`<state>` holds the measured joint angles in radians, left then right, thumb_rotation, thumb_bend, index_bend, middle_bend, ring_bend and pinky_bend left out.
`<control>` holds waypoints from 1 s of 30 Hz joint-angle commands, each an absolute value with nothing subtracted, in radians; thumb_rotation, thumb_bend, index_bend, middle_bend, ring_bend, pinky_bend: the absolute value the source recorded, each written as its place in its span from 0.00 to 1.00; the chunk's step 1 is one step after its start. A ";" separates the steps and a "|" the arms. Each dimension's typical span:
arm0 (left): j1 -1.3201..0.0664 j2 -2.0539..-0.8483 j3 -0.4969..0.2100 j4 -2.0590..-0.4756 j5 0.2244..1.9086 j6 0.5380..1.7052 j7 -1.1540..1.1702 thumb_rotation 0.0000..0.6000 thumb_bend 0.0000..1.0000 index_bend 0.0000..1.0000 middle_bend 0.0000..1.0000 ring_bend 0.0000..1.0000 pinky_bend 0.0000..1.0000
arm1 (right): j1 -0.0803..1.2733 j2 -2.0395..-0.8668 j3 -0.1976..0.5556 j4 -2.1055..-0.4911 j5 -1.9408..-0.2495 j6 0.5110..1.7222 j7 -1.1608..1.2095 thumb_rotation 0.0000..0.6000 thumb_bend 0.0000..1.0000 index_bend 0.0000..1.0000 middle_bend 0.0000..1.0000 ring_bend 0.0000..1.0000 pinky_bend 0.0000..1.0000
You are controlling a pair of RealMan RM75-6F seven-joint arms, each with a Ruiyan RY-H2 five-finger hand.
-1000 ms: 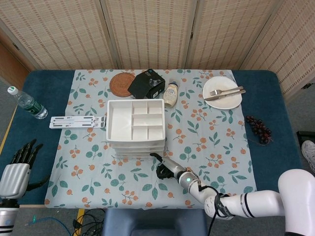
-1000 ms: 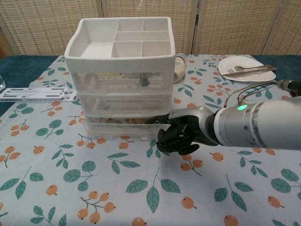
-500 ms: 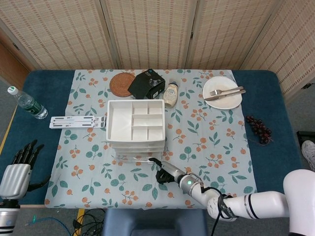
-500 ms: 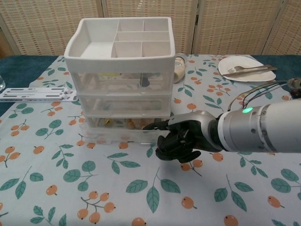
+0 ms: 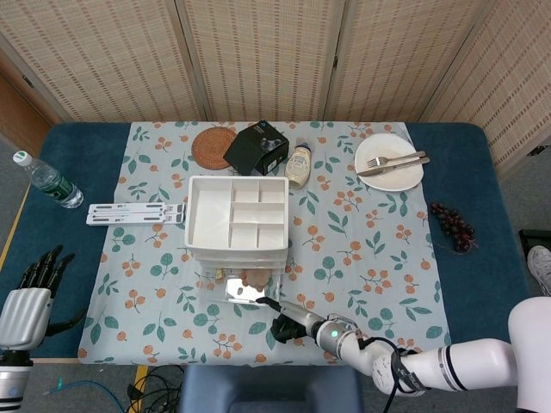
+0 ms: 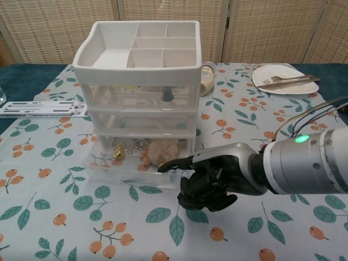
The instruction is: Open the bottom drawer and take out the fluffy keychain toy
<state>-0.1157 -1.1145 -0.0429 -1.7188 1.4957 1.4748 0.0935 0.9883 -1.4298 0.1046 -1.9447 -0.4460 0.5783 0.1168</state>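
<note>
Toy (image 6: 159, 151) lies tan and fluffy in the pulled-out bottom drawer (image 6: 136, 173) near the worktop's front edge, exposed for lifting. Right robot hand (image 6: 205, 182) hooks a finger on the drawer front, others curled. Left robot hand (image 5: 30, 297) is held open above the front-left corner.

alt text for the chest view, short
The robot's right hand hooks a finger on the front of the clear bottom drawer, pulled open to show a tan fluffy keychain toy. The white three-drawer organizer stands on a leaf-print tablecloth.
</note>
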 commanded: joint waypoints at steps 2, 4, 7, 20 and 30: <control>-0.115 -1.115 -0.042 -1.718 1.497 1.476 0.093 1.00 0.19 0.09 0.00 0.03 0.12 | 0.984 -1.418 0.092 -1.965 -0.463 0.572 0.122 1.00 0.92 0.00 0.76 1.00 1.00; -0.115 -1.115 -0.042 -1.718 1.497 1.476 0.093 1.00 0.19 0.09 0.00 0.03 0.12 | 0.980 -1.411 0.086 -1.977 -0.474 0.571 0.125 1.00 0.92 0.00 0.76 1.00 1.00; -0.115 -1.115 -0.042 -1.719 1.499 1.475 0.094 1.00 0.19 0.09 0.00 0.03 0.12 | 0.972 -1.402 0.079 -1.994 -0.493 0.572 0.131 1.00 0.92 0.00 0.76 1.00 1.00; -0.111 -1.113 -0.041 -1.723 1.503 1.484 0.095 1.00 0.19 0.09 0.00 0.03 0.12 | 0.947 -1.373 0.053 -2.048 -0.565 0.559 0.155 1.00 0.92 0.00 0.76 1.00 1.00; -0.108 -1.111 -0.041 -1.723 1.508 1.489 0.089 1.00 0.19 0.09 0.00 0.03 0.12 | 0.890 -1.311 0.088 -2.126 -0.702 0.658 0.149 1.00 0.89 0.00 0.76 1.00 1.00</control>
